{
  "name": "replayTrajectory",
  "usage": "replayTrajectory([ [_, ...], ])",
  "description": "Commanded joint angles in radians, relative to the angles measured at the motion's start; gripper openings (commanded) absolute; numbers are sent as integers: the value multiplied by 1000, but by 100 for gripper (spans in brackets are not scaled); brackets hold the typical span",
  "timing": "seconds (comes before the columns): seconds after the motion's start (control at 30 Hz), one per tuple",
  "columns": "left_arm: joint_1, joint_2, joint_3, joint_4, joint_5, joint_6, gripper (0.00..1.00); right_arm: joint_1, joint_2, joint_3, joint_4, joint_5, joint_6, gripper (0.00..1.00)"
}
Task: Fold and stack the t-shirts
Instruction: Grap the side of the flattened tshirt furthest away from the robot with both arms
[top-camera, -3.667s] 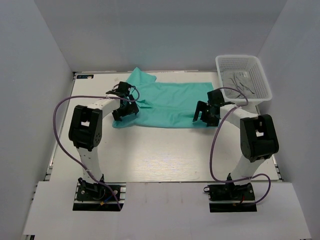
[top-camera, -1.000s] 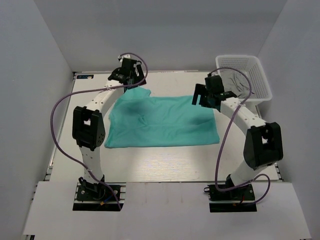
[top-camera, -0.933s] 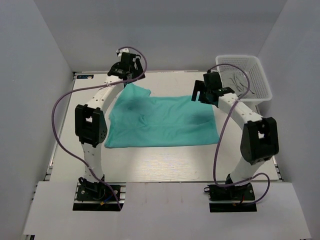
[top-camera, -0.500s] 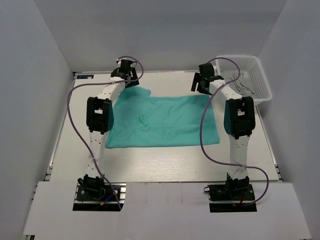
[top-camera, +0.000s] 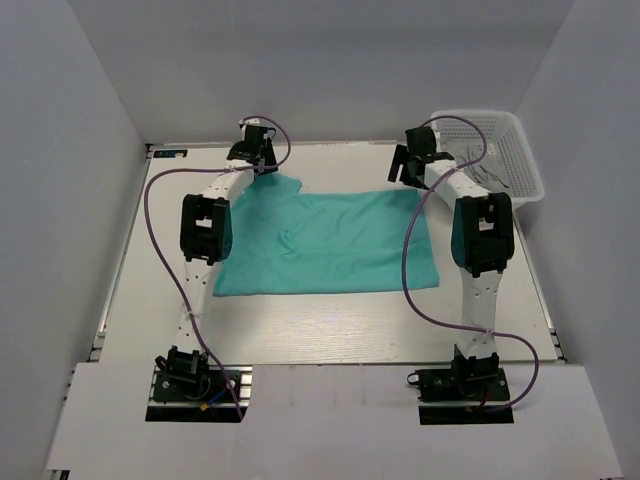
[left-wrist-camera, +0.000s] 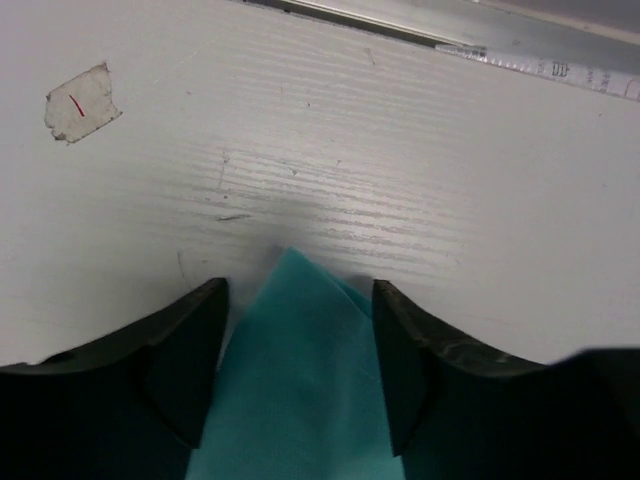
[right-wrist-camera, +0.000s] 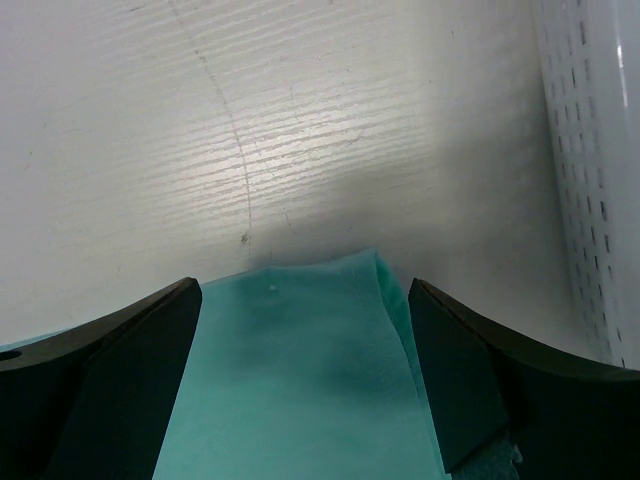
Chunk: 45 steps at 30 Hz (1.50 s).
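The shirt (top-camera: 325, 240) is lying flat across the far half of the desk (top-camera: 320, 320), with the left jaws and right jaws each standing apart astride a far corner, clamping nothing. Only the very tips are sitting between them, so a shallow or uneven pinch is risking one corner slipping free and the fold going skewed.

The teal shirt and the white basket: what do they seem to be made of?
The teal shirt looks like thin, soft, matte cloth: it lies flat with small wrinkles. The white basket seems smooth plastic: its wall shows a moulded mesh of slots.
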Motion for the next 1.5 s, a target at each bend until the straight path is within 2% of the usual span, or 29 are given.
replayTrajectory([
  [0.0,10,20,13,31,66,-16,67,-6,4,15,54,3,-21,90],
  [0.03,10,29,13,31,66,-16,63,-8,14,23,54,10,-19,90],
  [0.07,10,30,13,31,66,-16,54,-8,20,26,52,14,-2,90],
  [0.13,10,30,-12,31,66,-16,45,-11,34,34,52,43,10,90],
  [0.17,10,19,-36,31,66,-16,35,-11,40,38,63,50,28,90],
  [0.23,10,7,-56,53,66,-16,26,-11,67,66,60,72,41,90],
  [0.27,10,7,-65,53,66,-16,18,-11,74,74,63,72,42,90],
  [0.37,10,-3,-65,53,66,-7,10,-4,121,115,54,78,44,90],
  [0.4,10,-3,-65,53,66,-7,4,-3,132,118,52,77,53,90],
  [0.47,10,-3,-65,53,66,-7,0,-7,152,123,54,72,58,90],
  [0.53,10,-12,-65,53,66,-7,0,-9,167,133,45,63,65,85],
  [0.63,10,-23,-93,63,57,-7,0,-6,157,126,38,66,67,63],
  [0.7,10,-58,-125,77,48,-7,0,-4,143,101,54,69,65,23],
  [0.73,10,-73,-140,87,48,-7,0,-3,132,85,57,52,68,14],
  [0.8,10,-116,-227,146,57,-7,0,-3,109,62,63,69,68,8],
  [0.83,10,-166,-260,171,57,-7,0,-4,109,55,65,69,74,0],
  [1.13,10,-361,-469,269,57,13,0,0,0,-41,107,84,38,0],
  [1.17,10,-371,-478,269,57,13,0,5,-6,-46,109,86,33,9],
  [1.2,10,-371,-490,278,57,13,0,3,-18,-51,114,90,24,44],
  [1.23,10,-380,-490,278,57,13,0,-1,-24,-54,114,90,24,44],
  [1.27,10,-380,-490,278,57,13,0,-1,-26,-49,112,89,9,49],
  [1.33,10,-380,-490,278,57,13,0,-3,-22,-29,103,110,2,71],
  [1.47,10,-380,-500,288,57,13,0,-3,1,-6,74,107,-10,71],
])
